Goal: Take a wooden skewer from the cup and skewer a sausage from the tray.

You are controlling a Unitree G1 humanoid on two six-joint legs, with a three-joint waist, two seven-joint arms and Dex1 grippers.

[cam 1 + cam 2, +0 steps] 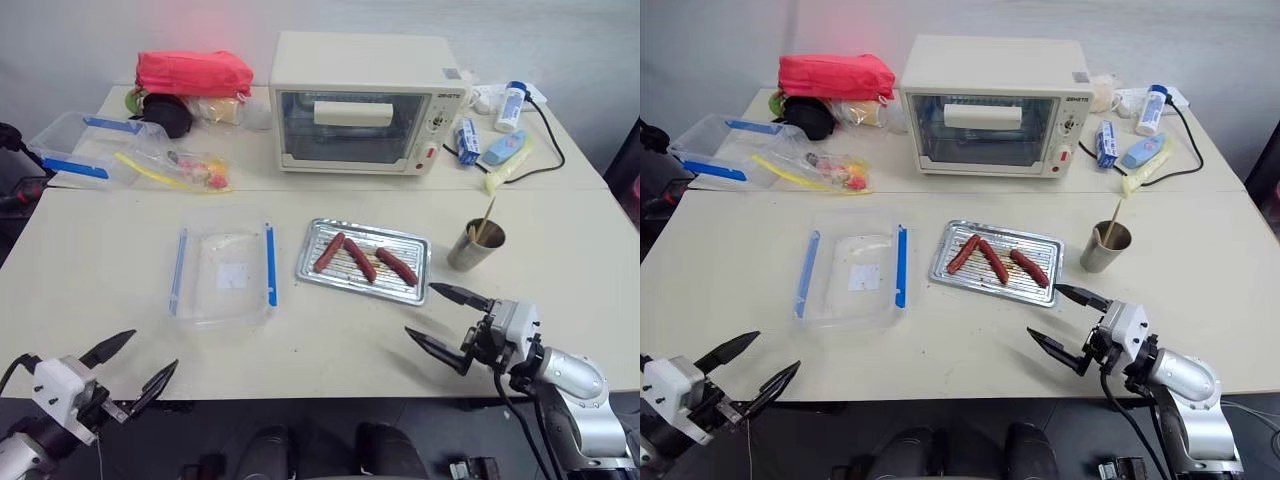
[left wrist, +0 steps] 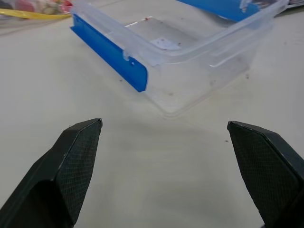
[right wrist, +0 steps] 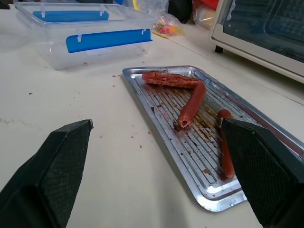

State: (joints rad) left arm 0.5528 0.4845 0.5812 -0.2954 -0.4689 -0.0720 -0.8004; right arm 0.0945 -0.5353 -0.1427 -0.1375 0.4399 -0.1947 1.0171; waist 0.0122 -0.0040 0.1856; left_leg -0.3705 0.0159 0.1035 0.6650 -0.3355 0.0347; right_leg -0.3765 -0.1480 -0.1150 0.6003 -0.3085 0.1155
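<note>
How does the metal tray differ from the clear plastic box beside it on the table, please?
The tray is shiny ribbed metal and shallow; the clear plastic box is see-through, deeper-walled, with blue clips on two sides. The tray holds three sausages; the box holds no food that I can see. The tray lies nearer the cup; the box lies towards the robot's left. Both are rectangular and rest flat on the table.

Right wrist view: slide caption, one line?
Open right gripper hovers over the table beside the tray holding three sausages.

Toaster oven, clear plastic box
</note>
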